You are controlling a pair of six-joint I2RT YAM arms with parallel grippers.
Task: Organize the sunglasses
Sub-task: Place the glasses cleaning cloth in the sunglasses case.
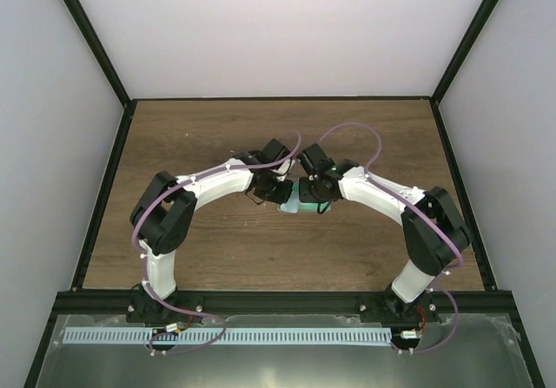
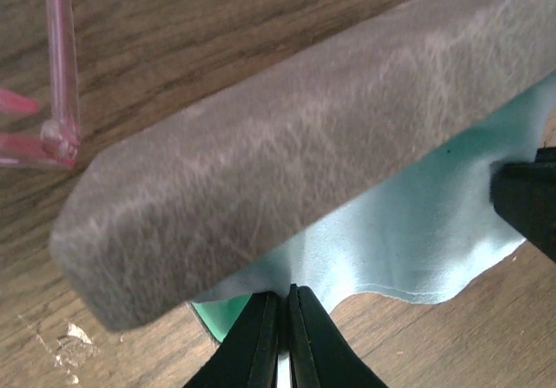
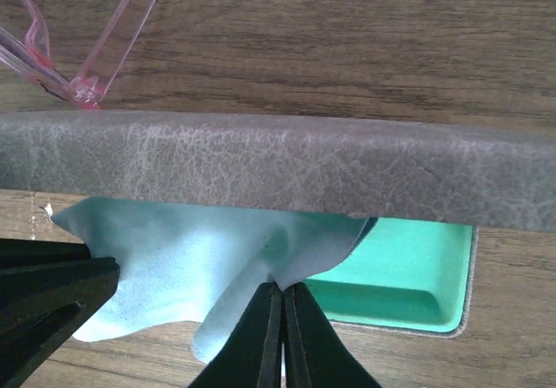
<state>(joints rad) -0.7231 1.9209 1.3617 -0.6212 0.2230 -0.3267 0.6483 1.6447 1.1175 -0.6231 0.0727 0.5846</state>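
The sunglasses (image 2: 59, 75), pink with a thin clear frame, lie on the wood beyond the case; only part shows, also in the right wrist view (image 3: 95, 49). The arms hide them in the top view. The case has a grey textured lid (image 2: 295, 154) (image 3: 278, 167) and a green inner tray (image 3: 408, 266). A light blue cloth (image 2: 417, 232) (image 3: 165, 258) hangs out from under the lid. My left gripper (image 2: 285, 299) (image 1: 272, 194) is shut on the cloth's edge. My right gripper (image 3: 282, 294) (image 1: 318, 199) is shut on another part of the cloth.
The wooden table (image 1: 217, 136) is bounded by a black frame and white walls. Both arms arch in and meet at the table's middle over the case (image 1: 304, 204). The other gripper's black fingers show at the edge of each wrist view (image 2: 530, 201) (image 3: 43, 292).
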